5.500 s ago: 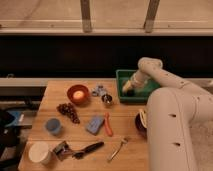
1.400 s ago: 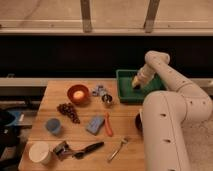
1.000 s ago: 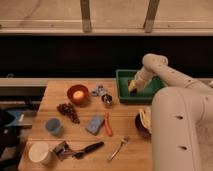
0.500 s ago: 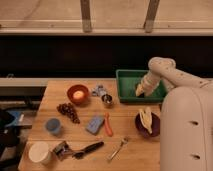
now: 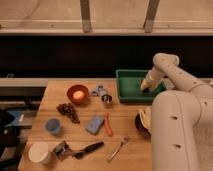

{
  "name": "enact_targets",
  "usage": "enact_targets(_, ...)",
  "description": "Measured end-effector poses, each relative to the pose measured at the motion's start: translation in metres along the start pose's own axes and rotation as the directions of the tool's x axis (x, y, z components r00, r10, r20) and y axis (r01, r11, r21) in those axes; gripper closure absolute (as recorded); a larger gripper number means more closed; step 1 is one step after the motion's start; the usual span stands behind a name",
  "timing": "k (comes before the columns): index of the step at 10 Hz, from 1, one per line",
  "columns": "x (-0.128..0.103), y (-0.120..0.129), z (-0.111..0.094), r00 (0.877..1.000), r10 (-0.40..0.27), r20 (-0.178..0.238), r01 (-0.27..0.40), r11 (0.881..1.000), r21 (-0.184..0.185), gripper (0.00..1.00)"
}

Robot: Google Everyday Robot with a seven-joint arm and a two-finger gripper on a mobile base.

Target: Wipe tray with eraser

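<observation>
Cream-coloured end effector (image 5: 144, 86), fingers drawn fully together, held above the tray (image 5: 127, 86) at the tray's end farthest from the orange bowl (image 5: 78, 94), tip several centimetres above the floor. Eraser: not made out apart from the tip; no dark block lies loose on the visible green floor, so it is judged to be pinched there, unconfirmed. Tray: green, shallow, rimmed, on the far corner of the desk (image 5: 125, 120), long axis running across the view. Governing relation: nearly all the bare tray floor lies from the end effector toward the bowl side, so the coming stroke should run along that long axis.
</observation>
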Motion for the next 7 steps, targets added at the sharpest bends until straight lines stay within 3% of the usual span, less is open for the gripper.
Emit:
enact_targets(3, -0.015, 0.052, 0.017, 0.998, -0.062, -0.005, 0.062, 0.997, -0.046, 1.00)
enact_targets(4, -0.016, 0.073, 0.021, 0.996, -0.091, -0.005, 0.091, 0.993, -0.077, 1.00)
enact_targets(5, -0.010, 0.090, 0.021, 0.993, -0.118, -0.005, 0.117, 0.987, -0.106, 1.00)
enact_targets(7, 0.003, 0.110, 0.021, 0.989, -0.149, -0.007, 0.147, 0.982, -0.121, 1.00)
